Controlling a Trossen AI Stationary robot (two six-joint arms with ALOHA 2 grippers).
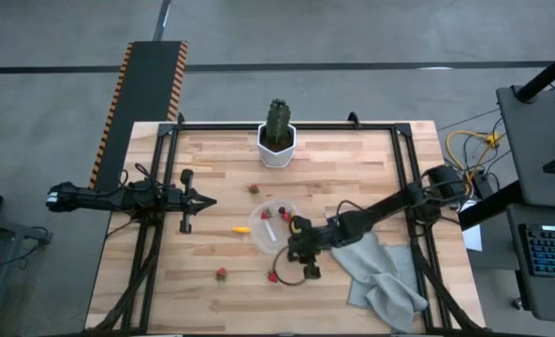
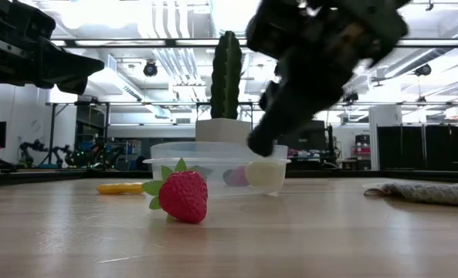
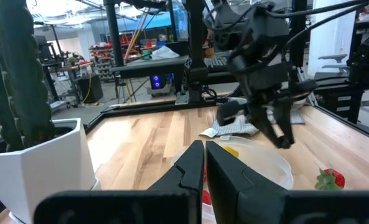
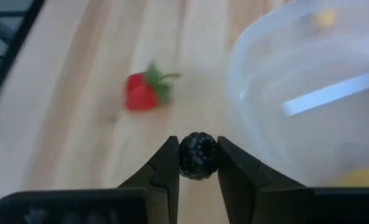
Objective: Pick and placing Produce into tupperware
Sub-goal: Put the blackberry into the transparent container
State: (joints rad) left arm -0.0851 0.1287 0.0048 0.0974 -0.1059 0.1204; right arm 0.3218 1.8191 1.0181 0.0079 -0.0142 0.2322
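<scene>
The right gripper (image 4: pixel 198 155) pinches a small, round, bumpy dark toy berry (image 4: pixel 198 155) across its middle, just off the six o'clock rim of the round clear plastic tupperware (image 1: pixel 262 236). The berry looks light, hard and likely to roll, so that centred grip suits it. The left gripper (image 3: pixel 204 163), jaws pressed together, waits at nine o'clock.

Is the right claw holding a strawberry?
No, the right claw is pinching a dark berry between its fingers, while the strawberry lies apart on the table.
</scene>
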